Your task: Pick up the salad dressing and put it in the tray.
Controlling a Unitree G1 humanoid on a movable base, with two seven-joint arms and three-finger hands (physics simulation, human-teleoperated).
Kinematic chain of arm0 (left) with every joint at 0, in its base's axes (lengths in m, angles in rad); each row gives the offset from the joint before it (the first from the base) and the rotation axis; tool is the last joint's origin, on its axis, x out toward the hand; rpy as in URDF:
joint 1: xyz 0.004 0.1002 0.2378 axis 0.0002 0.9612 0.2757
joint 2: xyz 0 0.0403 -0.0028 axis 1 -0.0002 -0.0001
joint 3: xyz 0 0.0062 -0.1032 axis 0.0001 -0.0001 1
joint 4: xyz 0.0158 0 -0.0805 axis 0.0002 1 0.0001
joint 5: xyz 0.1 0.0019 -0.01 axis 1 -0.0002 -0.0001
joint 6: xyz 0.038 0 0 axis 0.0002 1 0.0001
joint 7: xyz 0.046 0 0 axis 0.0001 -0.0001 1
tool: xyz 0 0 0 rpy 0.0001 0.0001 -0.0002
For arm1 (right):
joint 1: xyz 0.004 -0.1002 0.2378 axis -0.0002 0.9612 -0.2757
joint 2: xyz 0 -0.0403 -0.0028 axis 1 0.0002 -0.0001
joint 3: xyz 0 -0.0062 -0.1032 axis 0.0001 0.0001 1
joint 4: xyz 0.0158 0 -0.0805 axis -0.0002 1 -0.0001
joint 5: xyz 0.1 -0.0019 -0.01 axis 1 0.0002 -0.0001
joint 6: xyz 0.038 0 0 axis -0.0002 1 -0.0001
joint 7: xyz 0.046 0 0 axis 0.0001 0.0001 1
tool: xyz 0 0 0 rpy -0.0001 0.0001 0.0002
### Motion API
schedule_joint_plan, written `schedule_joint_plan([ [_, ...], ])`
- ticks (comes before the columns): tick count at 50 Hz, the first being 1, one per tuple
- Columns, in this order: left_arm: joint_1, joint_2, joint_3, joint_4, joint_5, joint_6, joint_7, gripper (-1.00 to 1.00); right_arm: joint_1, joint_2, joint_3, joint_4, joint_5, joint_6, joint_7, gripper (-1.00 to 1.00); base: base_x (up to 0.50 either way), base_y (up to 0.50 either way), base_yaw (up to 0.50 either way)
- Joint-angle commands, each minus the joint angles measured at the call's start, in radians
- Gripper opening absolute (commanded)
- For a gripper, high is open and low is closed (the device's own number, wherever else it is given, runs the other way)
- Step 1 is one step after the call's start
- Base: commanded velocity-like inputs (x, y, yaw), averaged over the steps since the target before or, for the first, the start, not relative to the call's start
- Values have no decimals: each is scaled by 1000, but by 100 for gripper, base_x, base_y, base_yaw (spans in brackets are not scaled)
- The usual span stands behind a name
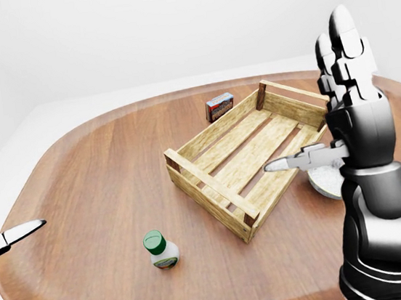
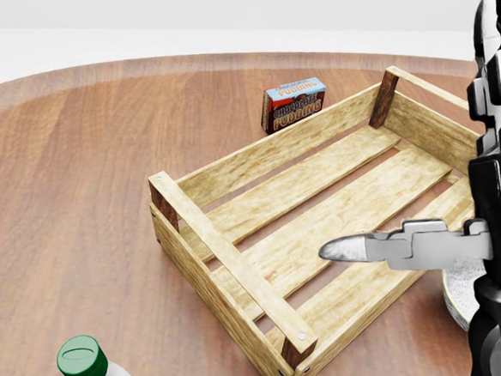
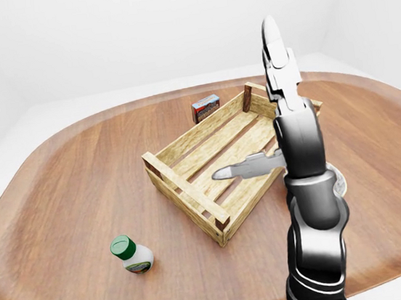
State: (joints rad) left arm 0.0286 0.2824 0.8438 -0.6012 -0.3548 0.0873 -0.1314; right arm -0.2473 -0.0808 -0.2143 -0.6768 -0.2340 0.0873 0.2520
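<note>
The salad dressing [image 1: 160,248] is a small white bottle with a green cap, standing upright on the wooden table at the lower left of the left-eye view. Its cap [image 2: 83,358] shows at the bottom edge of the head view. The tray [image 1: 208,185] is an empty slatted wooden crate in the middle of the table, to the bottle's upper right. My right hand [image 1: 319,106] is raised over the tray's right side, open, fingers upward and thumb pointing left, holding nothing. Only a straight finger of my left hand [image 1: 17,234] shows at the left edge, far from the bottle.
A chocolate pudding box [image 2: 294,103] stands just beyond the tray's upper-left wall. A patterned white bowl [image 1: 325,180] sits at the tray's lower right, mostly hidden behind my right hand. The round table's edge [image 1: 53,142] curves close on the left.
</note>
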Motion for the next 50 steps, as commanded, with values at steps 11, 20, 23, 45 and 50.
schedule_joint_plan([
  [11,0,-1,-2,3,6,0,-3,100,-199,24,250,176,-138,0,7,100,0,0,0],
  [20,0,-3,-6,9,10,0,-5,100,-247,71,294,259,-180,0,35,100,0,0,0],
  [23,-2,-2,-8,15,11,0,-3,100,-250,87,321,304,-201,0,49,100,0,0,0],
  [45,2,-3,-12,29,17,0,-7,100,-208,217,459,317,-419,0,266,100,0,0,0],
  [50,1,-3,-15,35,19,0,-7,100,-191,254,507,312,-469,0,333,100,0,0,0],
])
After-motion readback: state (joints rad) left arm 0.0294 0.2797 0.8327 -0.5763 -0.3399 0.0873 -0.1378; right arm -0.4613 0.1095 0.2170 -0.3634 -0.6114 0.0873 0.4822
